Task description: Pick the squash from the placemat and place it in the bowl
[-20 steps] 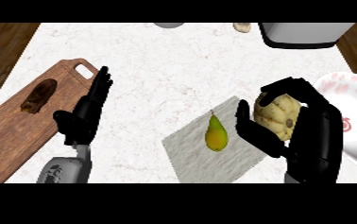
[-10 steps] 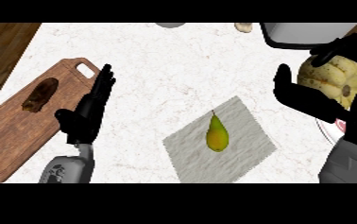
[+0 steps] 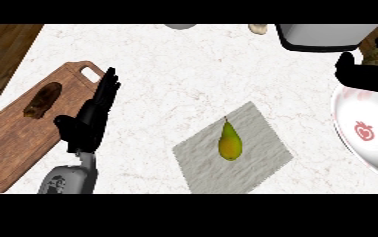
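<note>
A grey placemat [image 3: 258, 166] lies right of the middle, with a yellow-green pear-shaped fruit [image 3: 230, 141] on it. My right hand [image 3: 356, 73] is at the far right edge, above the white bowl [image 3: 343, 116] with a red emblem. Its fingers curl round a beige lumpy squash [image 3: 368, 55], of which only a brownish sliver shows at the edge. My left hand [image 3: 88, 118] rests open on the counter beside the cutting board, fingers pointing away.
A wooden cutting board [image 3: 29, 146] lies at the left with a dark brown item [image 3: 43, 101] on it. A white-grey container [image 3: 325, 36] stands at the top right, with a small beige thing [image 3: 258, 29] next to it.
My right hand has carried the beige squash up and to the right, away from the placemat, until both are mostly out of view. The bowl now shows at the right edge. The left hand stayed still.
</note>
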{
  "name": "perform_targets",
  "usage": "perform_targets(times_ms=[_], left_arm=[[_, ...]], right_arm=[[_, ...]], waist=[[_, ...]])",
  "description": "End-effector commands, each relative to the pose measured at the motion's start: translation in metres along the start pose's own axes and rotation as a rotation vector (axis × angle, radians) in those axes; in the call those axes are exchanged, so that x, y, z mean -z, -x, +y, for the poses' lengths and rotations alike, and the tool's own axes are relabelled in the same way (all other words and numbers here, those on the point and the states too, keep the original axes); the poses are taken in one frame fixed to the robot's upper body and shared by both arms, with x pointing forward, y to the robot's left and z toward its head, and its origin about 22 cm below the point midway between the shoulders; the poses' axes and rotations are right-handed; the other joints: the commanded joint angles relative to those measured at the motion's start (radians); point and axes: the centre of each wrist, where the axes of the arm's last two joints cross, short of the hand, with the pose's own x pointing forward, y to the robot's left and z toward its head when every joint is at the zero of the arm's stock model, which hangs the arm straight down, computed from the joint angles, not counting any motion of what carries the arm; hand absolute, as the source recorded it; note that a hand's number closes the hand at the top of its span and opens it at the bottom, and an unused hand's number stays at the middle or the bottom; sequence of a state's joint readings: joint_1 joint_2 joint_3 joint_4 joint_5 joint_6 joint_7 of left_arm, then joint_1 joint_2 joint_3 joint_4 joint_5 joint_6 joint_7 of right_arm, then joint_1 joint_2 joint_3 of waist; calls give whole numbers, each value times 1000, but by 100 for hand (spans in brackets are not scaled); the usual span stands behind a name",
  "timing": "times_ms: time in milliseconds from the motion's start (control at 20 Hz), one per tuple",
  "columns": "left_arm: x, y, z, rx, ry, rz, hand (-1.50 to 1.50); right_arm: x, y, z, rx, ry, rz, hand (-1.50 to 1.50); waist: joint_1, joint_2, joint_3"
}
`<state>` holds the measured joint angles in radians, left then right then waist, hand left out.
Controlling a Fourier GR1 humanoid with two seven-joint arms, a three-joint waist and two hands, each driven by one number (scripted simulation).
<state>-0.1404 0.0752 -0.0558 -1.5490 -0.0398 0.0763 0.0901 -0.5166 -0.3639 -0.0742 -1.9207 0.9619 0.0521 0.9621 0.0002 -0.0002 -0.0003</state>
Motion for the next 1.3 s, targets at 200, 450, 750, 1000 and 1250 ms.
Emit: perform_targets(times_ms=[200, 450, 750, 1000, 1250], left_arm=[[6, -5, 9, -4, 16, -13, 0], [5, -3, -22, 6, 1, -7, 0], [-8, -5, -7, 8, 5, -8, 0], [5, -16, -19, -8, 11, -8, 0], [-8, 3, -2, 0, 5, -9, 0]], right_arm=[[47, 76, 5, -206, 20, 66, 150], [61, 136, 21, -231, 37, 118, 150], [74, 195, 30, -259, 21, 164, 150], [73, 223, 44, -119, -76, 271, 150], [63, 258, 48, -11, -245, 255, -150]], waist=[[0, 2, 1], [1, 3, 1], [4, 1, 1], [2, 3, 2], [1, 1, 1]])
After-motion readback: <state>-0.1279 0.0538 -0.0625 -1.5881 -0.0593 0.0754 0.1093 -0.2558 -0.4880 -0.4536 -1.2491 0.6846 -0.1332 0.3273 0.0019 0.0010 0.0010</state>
